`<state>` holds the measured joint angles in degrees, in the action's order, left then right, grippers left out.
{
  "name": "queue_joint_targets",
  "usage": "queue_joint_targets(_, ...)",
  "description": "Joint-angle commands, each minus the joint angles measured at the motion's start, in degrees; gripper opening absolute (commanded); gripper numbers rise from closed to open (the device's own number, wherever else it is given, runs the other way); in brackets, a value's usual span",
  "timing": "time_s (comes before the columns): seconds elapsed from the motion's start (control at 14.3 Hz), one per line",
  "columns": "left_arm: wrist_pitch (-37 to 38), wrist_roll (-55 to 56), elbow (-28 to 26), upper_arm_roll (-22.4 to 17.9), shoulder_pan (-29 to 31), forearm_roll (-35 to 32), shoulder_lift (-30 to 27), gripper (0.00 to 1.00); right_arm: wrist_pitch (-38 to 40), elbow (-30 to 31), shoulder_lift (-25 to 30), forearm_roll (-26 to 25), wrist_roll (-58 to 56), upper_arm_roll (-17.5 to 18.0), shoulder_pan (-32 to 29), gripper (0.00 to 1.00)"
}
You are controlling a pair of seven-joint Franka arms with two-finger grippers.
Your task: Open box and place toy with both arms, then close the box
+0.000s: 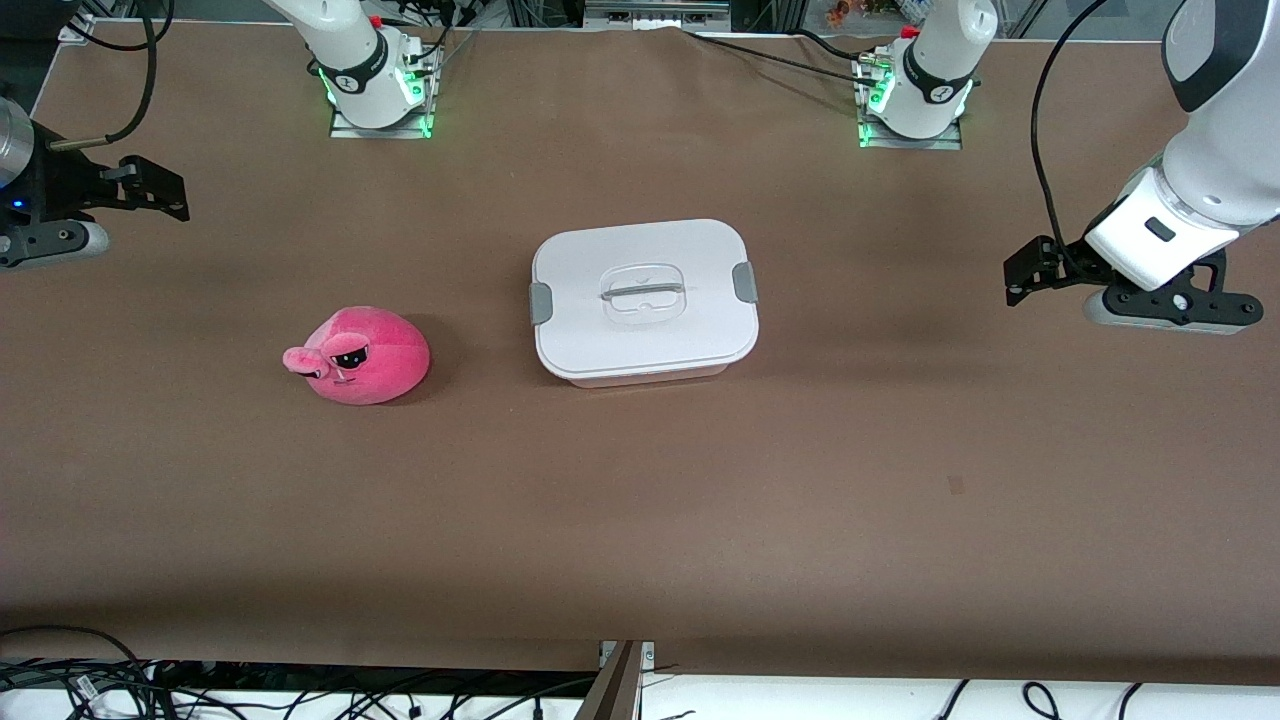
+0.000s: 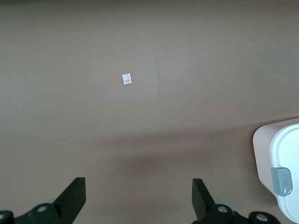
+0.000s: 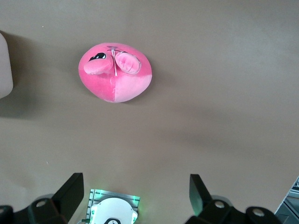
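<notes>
The box (image 1: pixel 645 300) stands mid-table with its white lid on and a grey clip at each end; one corner of it shows in the left wrist view (image 2: pixel 280 172). The pink toy (image 1: pixel 360 357) lies on the table beside the box, toward the right arm's end, and shows in the right wrist view (image 3: pixel 115 72). My left gripper (image 1: pixel 1025 275) hangs open and empty over the table at the left arm's end, its fingers wide apart in the left wrist view (image 2: pixel 138 198). My right gripper (image 1: pixel 160 190) hangs open and empty over the right arm's end (image 3: pixel 135 196).
The two arm bases (image 1: pixel 375 90) (image 1: pixel 915 100) stand at the table's back edge, lit green. A small white tag (image 2: pixel 126 79) lies on the brown table cover. Cables run along the table's front edge (image 1: pixel 300 700).
</notes>
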<state>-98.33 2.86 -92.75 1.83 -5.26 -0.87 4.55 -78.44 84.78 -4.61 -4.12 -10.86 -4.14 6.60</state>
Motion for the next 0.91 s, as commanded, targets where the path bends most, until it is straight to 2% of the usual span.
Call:
queue_joint_targets(0.0, 1.12, -0.14, 1.87, 0.46, 0.25, -1.86, 0.99, 1.0, 0.48, 0.65, 0.92, -0.71, -0.13, 0.8, -0.36, 1.0)
queue_joint_targets(0.28, 1.21, -0.05, 2.57, 0.45, 0.17, -1.86, 1.08, 1.0, 0.3, 0.56, 0.56, 1.66, 1.8, 0.45, -0.8, 1.0)
queue_joint_targets(0.56, 1.47, 0.04, 2.75, 0.54, 0.17, -1.86, 0.9, 1.0, 0.3, 0.56, 0.48, 1.66, 1.98, 0.54, -0.71, 1.0)
queue_joint_targets(0.84, 5.16, -0.05, 4.06, 2.03, -0.45, -0.98, 0.64, 1.0, 0.21, 0.56, 0.04, 1.57, 2.16, 0.36, -1.07, 1.0)
